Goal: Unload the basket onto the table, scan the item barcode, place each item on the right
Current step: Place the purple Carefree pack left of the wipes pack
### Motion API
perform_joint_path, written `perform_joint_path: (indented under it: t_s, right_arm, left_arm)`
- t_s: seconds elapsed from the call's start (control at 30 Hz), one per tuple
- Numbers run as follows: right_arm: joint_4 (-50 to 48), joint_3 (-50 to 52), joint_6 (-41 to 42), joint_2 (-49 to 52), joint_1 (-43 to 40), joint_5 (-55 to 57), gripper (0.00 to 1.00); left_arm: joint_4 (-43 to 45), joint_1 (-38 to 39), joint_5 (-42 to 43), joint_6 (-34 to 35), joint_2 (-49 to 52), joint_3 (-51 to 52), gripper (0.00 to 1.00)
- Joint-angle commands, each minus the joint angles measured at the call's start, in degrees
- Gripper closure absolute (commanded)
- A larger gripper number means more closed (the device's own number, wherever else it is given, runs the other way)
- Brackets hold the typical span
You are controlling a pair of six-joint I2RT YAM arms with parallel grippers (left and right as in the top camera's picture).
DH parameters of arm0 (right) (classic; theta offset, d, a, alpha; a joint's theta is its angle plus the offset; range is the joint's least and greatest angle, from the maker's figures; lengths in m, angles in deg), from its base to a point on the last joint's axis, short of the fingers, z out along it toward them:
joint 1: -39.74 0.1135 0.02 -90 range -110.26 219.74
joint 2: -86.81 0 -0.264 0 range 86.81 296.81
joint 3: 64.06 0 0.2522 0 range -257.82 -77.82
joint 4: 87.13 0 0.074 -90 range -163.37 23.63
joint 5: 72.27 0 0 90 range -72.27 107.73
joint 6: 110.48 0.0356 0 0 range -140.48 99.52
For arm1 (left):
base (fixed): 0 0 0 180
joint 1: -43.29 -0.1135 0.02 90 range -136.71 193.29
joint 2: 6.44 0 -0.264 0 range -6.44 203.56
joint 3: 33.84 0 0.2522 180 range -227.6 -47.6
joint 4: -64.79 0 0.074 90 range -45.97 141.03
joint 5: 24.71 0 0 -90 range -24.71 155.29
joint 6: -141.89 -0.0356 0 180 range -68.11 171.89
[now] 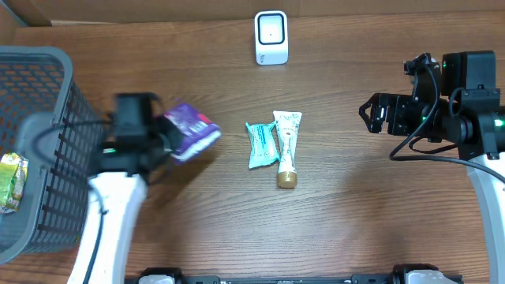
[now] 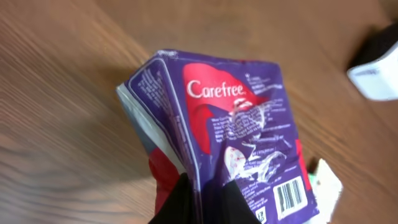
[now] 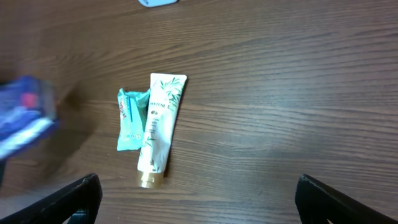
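So: left pincer (image 1: 166, 142) is closed on the purple Carefree pack (image 1: 190, 130), pinching it at one end so the printed faces stay uncovered. The pack looks held up off the worktop (image 1: 355, 221), left of centre, between the basket (image 1: 47, 95) and the two loose items. It is blurred in the overhead view.

The left wrist view shows the barcode (image 2: 291, 196) low on the pack, close to the fingers (image 2: 186, 202) but not covered. That grip probably keeps the code readable.

The white scanner (image 1: 271, 38) stands at the far edge of the worktop, well apart from the pack. The pack's free end points roughly that way, but I can't tell whether the barcode faces it. My guess at the step: carrying and turning the pack toward the scanner, with the scan not yet done.

Right pincer (image 1: 372, 114) is wide open and empty, parked off to the right, likely to stay clear of the scan path.

A cream tube (image 1: 287, 146) and teal sachet (image 1: 259, 144) lie side by side, touching, mid worktop, probably waiting their turn. A yellow-green item (image 1: 9, 181) sits in the basket.

Risk: the soft pack may crumple or tilt, hiding the code.
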Motion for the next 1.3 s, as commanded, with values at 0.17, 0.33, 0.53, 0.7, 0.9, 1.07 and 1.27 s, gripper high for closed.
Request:
perform_joint_path:
  t_s: [0.17, 0.33, 0.53, 0.7, 0.9, 1.07, 1.27]
  right_arm:
    - [0.02, -1.57, -0.04, -0.04, -0.24, -0.26, 0.0]
    - [0.35, -1.57, -0.07, -0.04, -0.24, -0.24, 0.0]
    - [0.11, -1.57, -0.04, -0.04, -0.24, -0.24, 0.0]
    - [-0.04, -1.57, -0.04, -0.04, -0.24, -0.24, 0.0]
    - [-0.24, -1.57, -0.04, -0.04, -0.24, -0.24, 0.0]
    - [-0.28, -1.57, -0.04, -0.04, -0.24, -0.24, 0.0]
    - [-1.01, -1.57, -0.04, -0.04, -0.24, -0.24, 0.0]
  left_arm:
    - [9.31, 11.32, -7.02, 37.81, 14.4, 6.19, 0.96]
    - [10.67, 11.85, -4.81, 37.59, 19.34, 5.6, 0.96]
    - [10.73, 12.22, 1.2, 18.27, 17.99, -1.25, 0.55]
    - [4.55, 12.39, 5.22, 4.57, 17.75, -9.7, 0.13]
    - [-10.78, 12.26, -1.62, -8.94, 16.87, -26.93, 0.09]
    - [-24.83, 8.76, -13.18, -16.96, 15.93, -43.25, 0.0]
    - [-33.57, -7.32, -13.22, -24.9, 12.55, -57.92, 0.01]
